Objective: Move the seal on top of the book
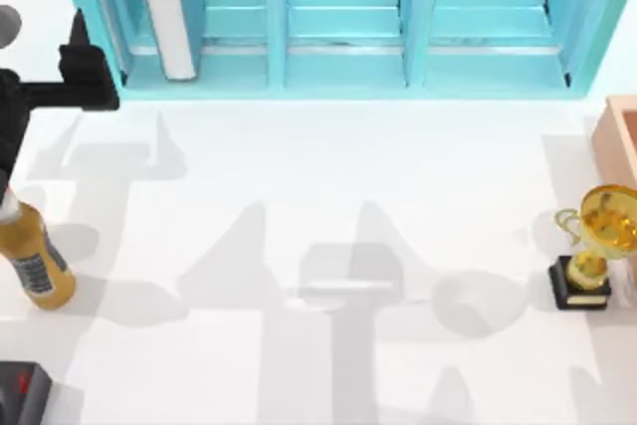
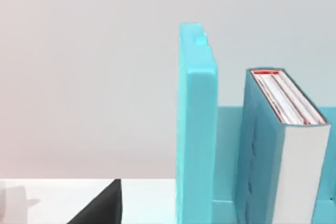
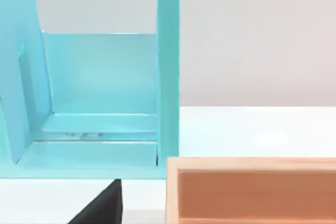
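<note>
The seal is out of view. The book point(image 1: 164, 7) stands upright in the leftmost compartment of the turquoise shelf unit point(image 1: 338, 57) at the table's back. The left wrist view shows the book point(image 2: 286, 150) with its teal cover and white page edges, just beyond the shelf's side wall point(image 2: 197, 129). My left gripper point(image 1: 95, 77) hovers at the far left, close to the shelf's left end and the book, with nothing seen in it. A black part of my right gripper point(image 3: 100, 207) shows in the right wrist view, facing the shelf's right end.
An amber bottle point(image 1: 35, 256) stands upright at the left edge. A gold trophy point(image 1: 595, 241) on a black base stands at the right. Behind it is an open wooden box point(image 1: 622, 136), also in the right wrist view point(image 3: 252, 190). A dark object point(image 1: 20, 395) sits at the front left corner.
</note>
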